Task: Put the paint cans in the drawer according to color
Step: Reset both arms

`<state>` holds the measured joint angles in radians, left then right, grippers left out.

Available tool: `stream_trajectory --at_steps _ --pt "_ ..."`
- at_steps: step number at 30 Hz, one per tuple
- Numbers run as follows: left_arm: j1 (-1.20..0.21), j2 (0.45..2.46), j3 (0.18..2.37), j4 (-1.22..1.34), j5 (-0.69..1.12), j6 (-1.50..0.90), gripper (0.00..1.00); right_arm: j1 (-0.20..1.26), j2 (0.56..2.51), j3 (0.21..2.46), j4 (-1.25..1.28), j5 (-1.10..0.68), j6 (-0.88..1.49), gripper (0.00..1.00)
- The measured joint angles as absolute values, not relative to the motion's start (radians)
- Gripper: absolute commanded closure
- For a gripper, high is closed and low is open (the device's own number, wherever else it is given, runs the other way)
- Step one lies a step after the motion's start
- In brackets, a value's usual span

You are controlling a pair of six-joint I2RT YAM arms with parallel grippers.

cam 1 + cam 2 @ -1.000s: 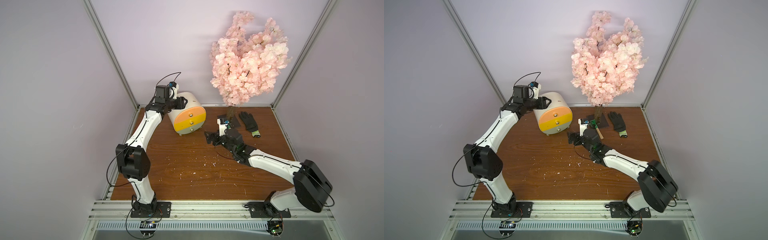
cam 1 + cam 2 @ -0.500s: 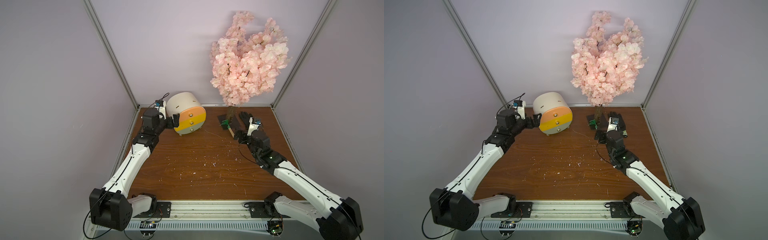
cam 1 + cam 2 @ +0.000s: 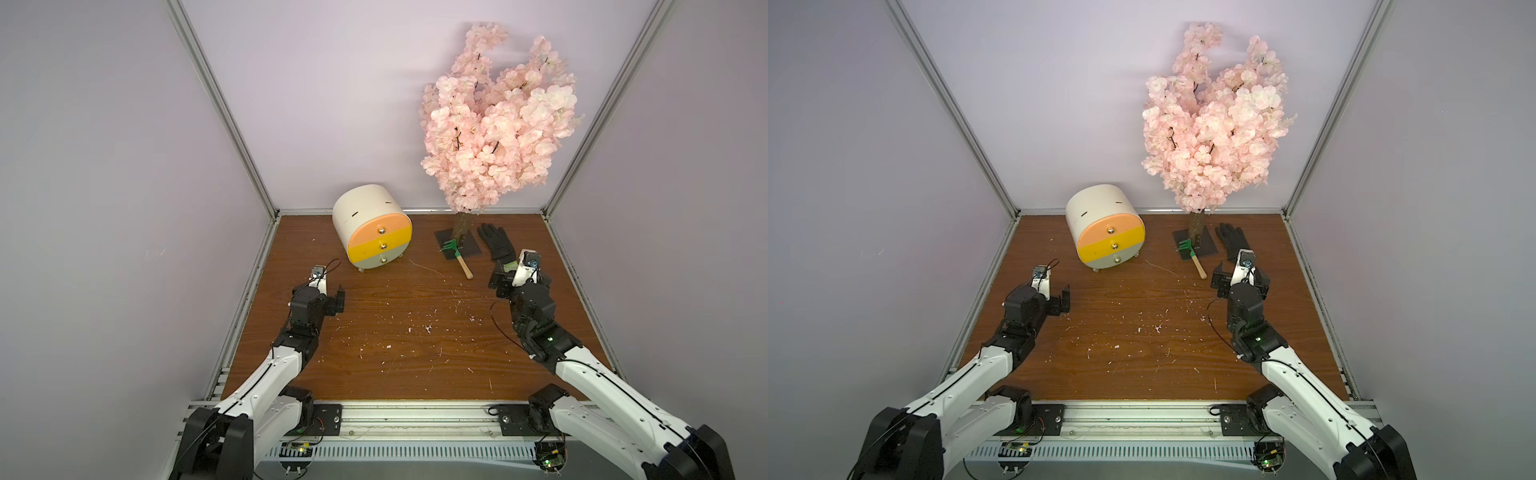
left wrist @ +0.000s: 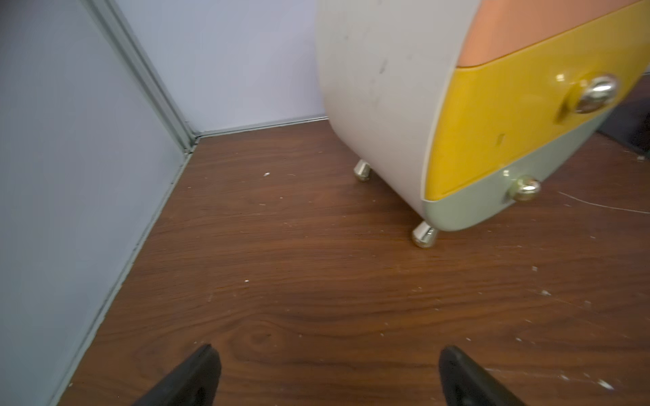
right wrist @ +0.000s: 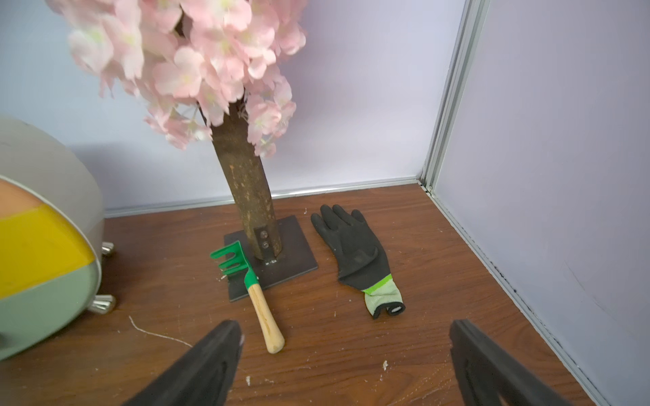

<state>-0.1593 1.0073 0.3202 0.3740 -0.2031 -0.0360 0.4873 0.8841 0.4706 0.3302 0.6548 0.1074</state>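
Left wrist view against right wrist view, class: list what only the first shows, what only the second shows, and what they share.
Only left wrist: two gold knobs, the open left pincer. Only right wrist: blossom tree, green hand rake, black glove, the open right pincer. Shared: the drawer cabinet and wooden table; no paint cans in either.

In both top views the drawer (image 3: 372, 226) stands at the back of the table (image 3: 415, 353), left of the frame's centre, near the rear wall. To its right the tree (image 3: 494, 124) rises from a base plate (image 3: 471, 249) into the upper right of the frame. The rake (image 3: 457, 259) lies with its head on the plate's front left corner and its handle on the table. The glove (image 3: 496, 245) lies just right of the plate. The left gripper (image 3: 328, 291) is at centre left, before the drawer; the right gripper (image 3: 519, 276) is at centre right, just before the glove.
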Motion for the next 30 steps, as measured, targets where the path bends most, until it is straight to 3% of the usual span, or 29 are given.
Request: stream_trajectory --at_steps 7,30 --pt "-0.007 1.252 0.315 0.590 -0.163 -0.045 0.00 0.413 1.023 0.332 0.542 0.646 0.027 0.01" --pt "-0.001 1.526 0.239 1.158 -0.053 -0.035 0.00 0.128 1.505 0.262 1.089 0.294 -0.052 0.01"
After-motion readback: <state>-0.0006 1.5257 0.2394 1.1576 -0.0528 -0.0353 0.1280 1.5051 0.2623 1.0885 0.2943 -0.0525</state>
